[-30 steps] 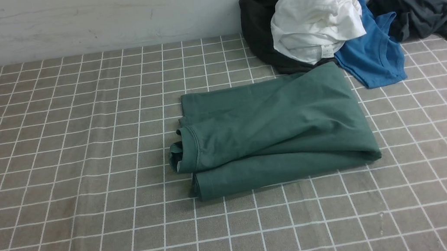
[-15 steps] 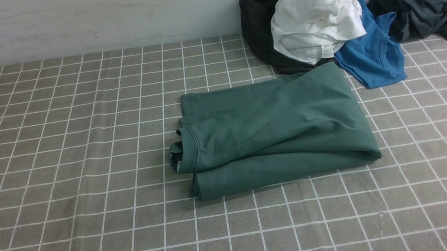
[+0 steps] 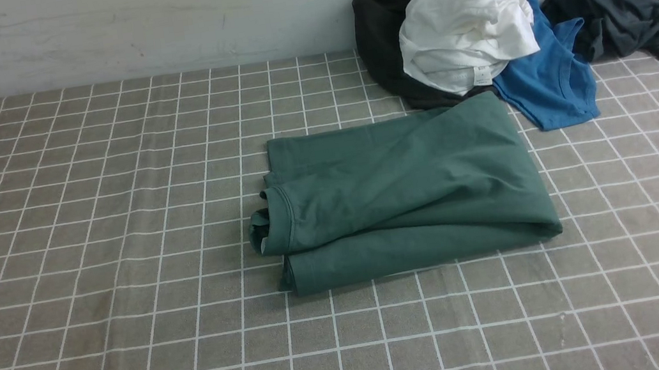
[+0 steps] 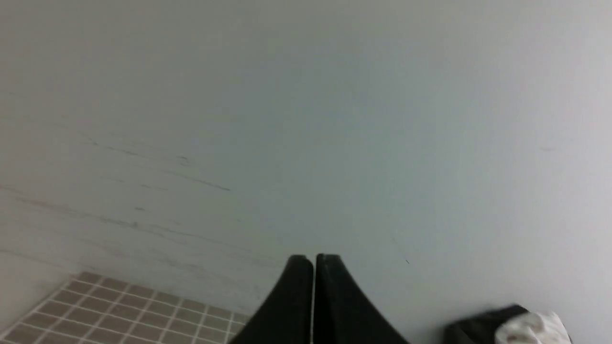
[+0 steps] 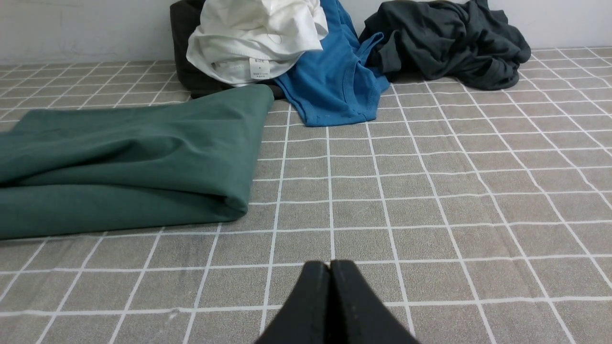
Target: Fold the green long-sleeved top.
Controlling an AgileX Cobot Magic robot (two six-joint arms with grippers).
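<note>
Green top (image 3: 407, 190): folded into a rough rectangle, flat near the middle of the table (image 3: 86, 245), on the grey checked cloth; a rolled cuffed edge at its left end, a rounded fold at its right end. Far right corner touching the heap of clothes against the wall (image 3: 120, 27): black garment (image 3: 375, 30) underneath, white shirt (image 3: 465, 24) on top, blue T-shirt (image 3: 550, 83) spilling out just beside the green corner. Charcoal garment (image 3: 634, 10) crumpled further right, apart from the green top. Left fingers (image 4: 314, 260) together, holding nothing, raised and facing the wall. Right fingers (image 5: 330, 265) together, holding nothing, low over bare cloth to the right of the green top, not touching it.
</note>
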